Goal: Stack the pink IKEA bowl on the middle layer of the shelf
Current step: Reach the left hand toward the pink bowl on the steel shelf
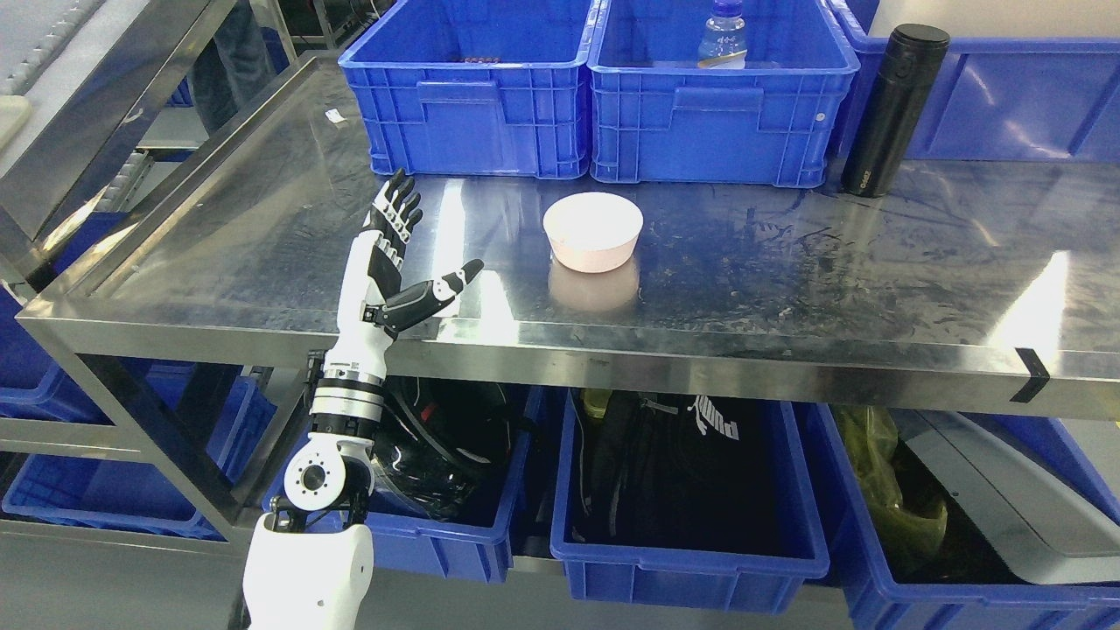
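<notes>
We see the pink bowl [593, 231] upright on the steel shelf [787, 271], near its middle, in front of 2 blue bins [595, 96]. Our left robot hand [398, 262] is raised over the shelf's front edge, well left of the bowl, fingers spread and holding nothing.

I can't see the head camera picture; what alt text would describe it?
A pink bowl sits on a shiny steel shelf, and the robot's left hand is raised open to its left, not touching it. Blue bins and a black flask stand behind.
</notes>
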